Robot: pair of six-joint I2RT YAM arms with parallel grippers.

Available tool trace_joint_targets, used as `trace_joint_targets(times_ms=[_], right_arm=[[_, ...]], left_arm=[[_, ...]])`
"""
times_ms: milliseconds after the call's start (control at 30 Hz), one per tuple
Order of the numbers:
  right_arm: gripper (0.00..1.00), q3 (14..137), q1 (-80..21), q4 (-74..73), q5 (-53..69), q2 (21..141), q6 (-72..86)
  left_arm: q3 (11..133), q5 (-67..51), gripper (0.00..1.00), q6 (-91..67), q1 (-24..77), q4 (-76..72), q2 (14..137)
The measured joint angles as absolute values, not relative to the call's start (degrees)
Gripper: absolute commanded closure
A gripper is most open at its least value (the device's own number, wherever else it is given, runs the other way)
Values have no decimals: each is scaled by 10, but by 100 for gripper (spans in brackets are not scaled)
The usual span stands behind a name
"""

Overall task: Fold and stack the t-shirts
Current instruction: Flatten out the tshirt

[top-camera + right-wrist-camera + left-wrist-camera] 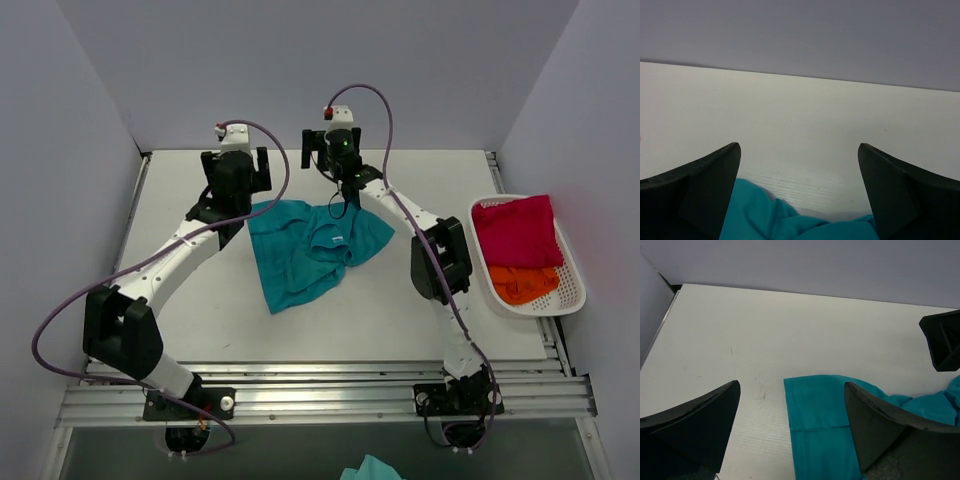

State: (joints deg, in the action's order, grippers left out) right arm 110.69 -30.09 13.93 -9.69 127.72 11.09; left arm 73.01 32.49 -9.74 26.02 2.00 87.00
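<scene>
The two black fingers point(695, 430) of the left gripper point(792, 385) are spread wide apart and hold nothing. Under the gap between them lies a flat edge of the teal t-shirt point(300, 250), and one finger is over the cloth while the other is over the bare white table point(380, 320). The fingers do not touch the cloth. The fingers point(910, 195) of the right gripper point(799, 145) are wide apart too, with nothing pinched between them. A bumpy bit of the teal cloth shows low down between them, and past it there is bare table up to the grey wall point(800, 30). Both grippers are out near the far edge of the table, the left one at the far left corner of the shirt and the right one at its far side, close to the middle of that edge. The teal t-shirt lies in front of them around the middle of the table. It is rumpled, not folded, and one pointy end reaches toward the near edge of the table. Its small white neck label point(338, 240) faces up near the right side of the shirt. At the right edge of the table sits a white basket point(575, 290) with slots. Inside it, the crimson t-shirt point(515, 230) fills the far part, and the orange t-shirt point(522, 283) is bunched up in the near part, touching the crimson one. The basket is well apart from the teal shirt.
</scene>
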Motion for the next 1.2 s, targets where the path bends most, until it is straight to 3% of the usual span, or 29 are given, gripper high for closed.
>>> trace_joint_targets(times_ms=[300,500,633,767,800,967,1000,1033,1067,1100,1133,1167,1200], right_arm=[[0,1068,-311,84,-124,1216,120],[0,822,-321,249,-86,1042,121],[0,849,-254,236,-15,1096,166],[5,817,-226,164,-120,1108,161],[0,814,-241,159,-150,1102,147],[0,783,-347,220,-250,1035,122],[14,792,-355,213,-263,1031,126],[37,815,-356,194,-279,1035,127],[44,845,-353,181,-292,1046,124],[37,875,-350,175,-302,1058,103],[9,886,-347,177,-307,1062,83],[1,874,-345,204,-306,1057,55],[0,854,-346,227,-300,1049,37]], left_arm=[[856,273,6,-102,249,28,975],[851,242,6,-105,247,-38,975],[837,223,6,-99,242,-112,975],[842,188,6,-119,220,-124,984],[844,178,6,-129,211,-122,987],[843,143,6,-161,164,-116,990],[843,136,6,-160,160,-116,990],[843,129,6,-159,158,-116,990],[843,123,6,-158,158,-116,991],[844,117,6,-157,160,-114,992],[845,115,6,-157,162,-110,995],[854,115,6,-158,164,-98,1002],[867,113,6,-160,164,-88,1013]])
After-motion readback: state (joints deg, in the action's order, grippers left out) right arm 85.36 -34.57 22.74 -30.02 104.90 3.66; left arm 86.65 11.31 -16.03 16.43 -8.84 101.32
